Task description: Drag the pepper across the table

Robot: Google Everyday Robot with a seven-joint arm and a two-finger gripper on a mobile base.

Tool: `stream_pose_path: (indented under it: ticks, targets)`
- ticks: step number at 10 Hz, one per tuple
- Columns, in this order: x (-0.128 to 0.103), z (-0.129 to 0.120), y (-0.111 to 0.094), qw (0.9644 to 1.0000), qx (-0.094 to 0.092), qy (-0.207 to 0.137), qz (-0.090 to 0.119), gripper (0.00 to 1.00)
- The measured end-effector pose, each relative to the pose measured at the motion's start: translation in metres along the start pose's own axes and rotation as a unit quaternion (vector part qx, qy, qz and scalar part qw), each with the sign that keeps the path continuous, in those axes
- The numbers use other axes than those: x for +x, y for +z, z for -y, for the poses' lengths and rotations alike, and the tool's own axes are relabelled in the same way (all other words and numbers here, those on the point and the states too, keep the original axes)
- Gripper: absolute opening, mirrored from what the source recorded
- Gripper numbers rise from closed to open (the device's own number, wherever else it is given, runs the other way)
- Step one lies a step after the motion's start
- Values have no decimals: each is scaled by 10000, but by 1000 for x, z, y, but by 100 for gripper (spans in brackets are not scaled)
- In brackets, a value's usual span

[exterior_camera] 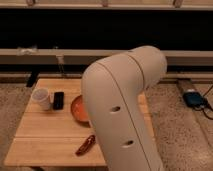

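Note:
The pepper, small, slim and dark red, lies on the light wooden table near its front edge, just left of my arm. My big white arm fills the middle of the view and covers the right part of the table. My gripper is hidden behind the arm and does not show. The pepper lies a little in front of the orange-red bowl, apart from it.
A white cup and a black flat object stand at the table's left back. A dark wall with a ledge runs behind the table. A blue device with a cable lies on the floor at the right.

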Motion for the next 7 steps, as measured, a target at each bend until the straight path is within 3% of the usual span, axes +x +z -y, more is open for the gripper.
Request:
stream_pose_path:
  ticks: [4, 7]
  targets:
    - [-9, 2, -10, 9998, -162, 78, 6, 0]
    - [-35, 16, -23, 9992, -243, 294, 97, 0]
